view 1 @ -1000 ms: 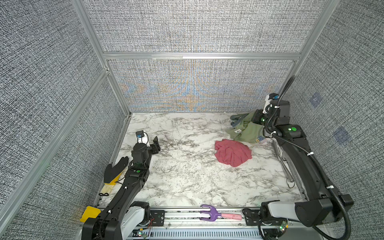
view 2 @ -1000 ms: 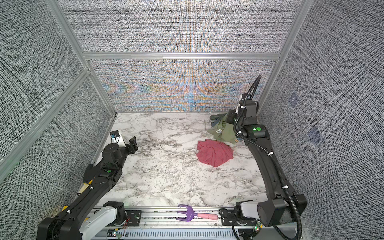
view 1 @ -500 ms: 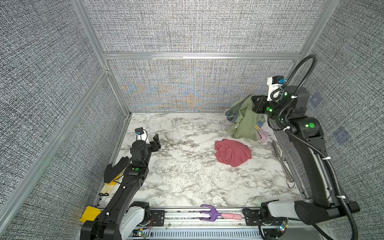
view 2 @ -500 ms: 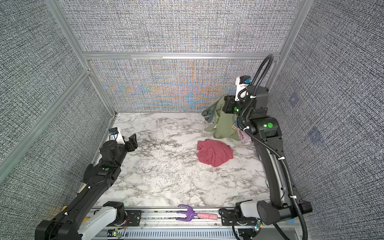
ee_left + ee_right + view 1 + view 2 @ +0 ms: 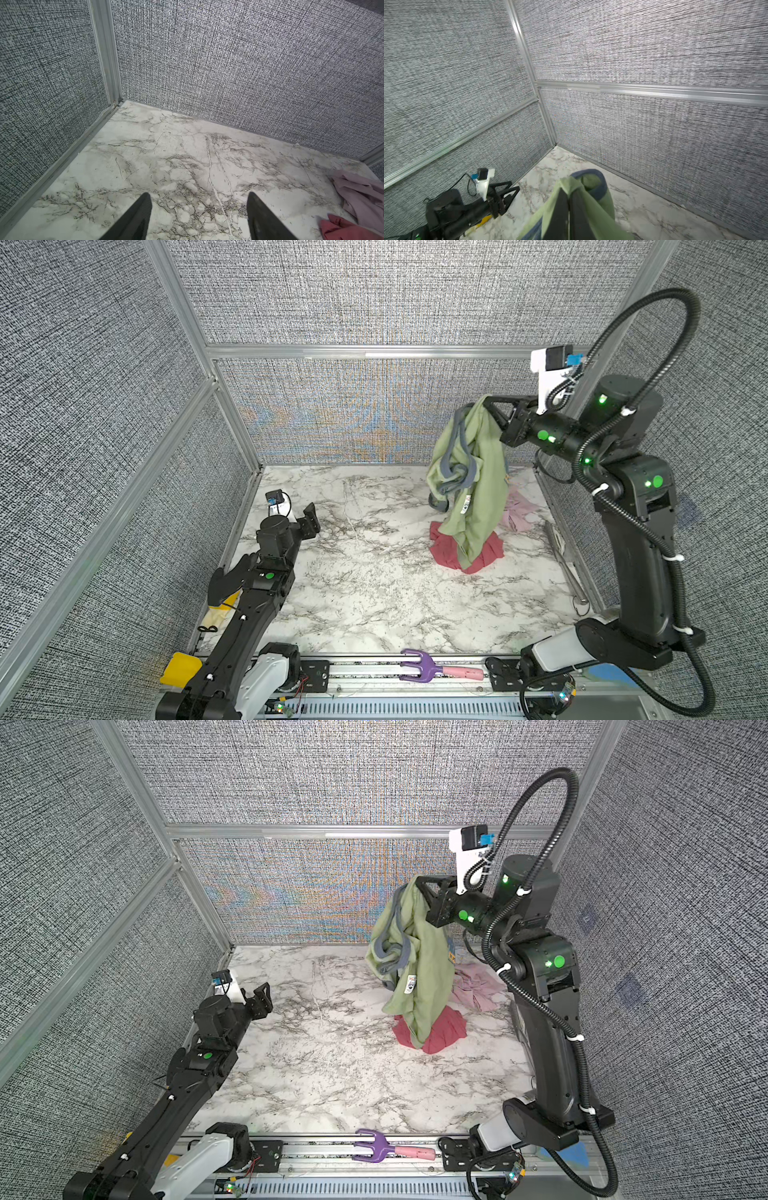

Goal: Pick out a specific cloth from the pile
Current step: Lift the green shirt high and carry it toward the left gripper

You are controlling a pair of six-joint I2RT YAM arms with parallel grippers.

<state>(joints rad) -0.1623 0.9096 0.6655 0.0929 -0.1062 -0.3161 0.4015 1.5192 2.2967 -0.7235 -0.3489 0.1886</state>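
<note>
Three cloths: the cloth (image 5: 478,472), clenched in right gripper (image 5: 487,403), part-hides rose-red cloth (image 5: 444,549), perhaps pink cloth (image 5: 519,512); left gripper (image 5: 199,194) gapes empty.

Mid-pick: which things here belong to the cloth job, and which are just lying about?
Job: olive-green cloth, pinched by the right gripper; rose-red cloth; pale pink cloth.
Lying about: purple fork tool; yellow block near the left arm's base.

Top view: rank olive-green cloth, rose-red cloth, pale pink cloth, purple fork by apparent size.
1. olive-green cloth, hanging nearer camera
2-3. rose-red cloth, pale pink cloth: alike, both partly hidden
4. purple fork
</note>
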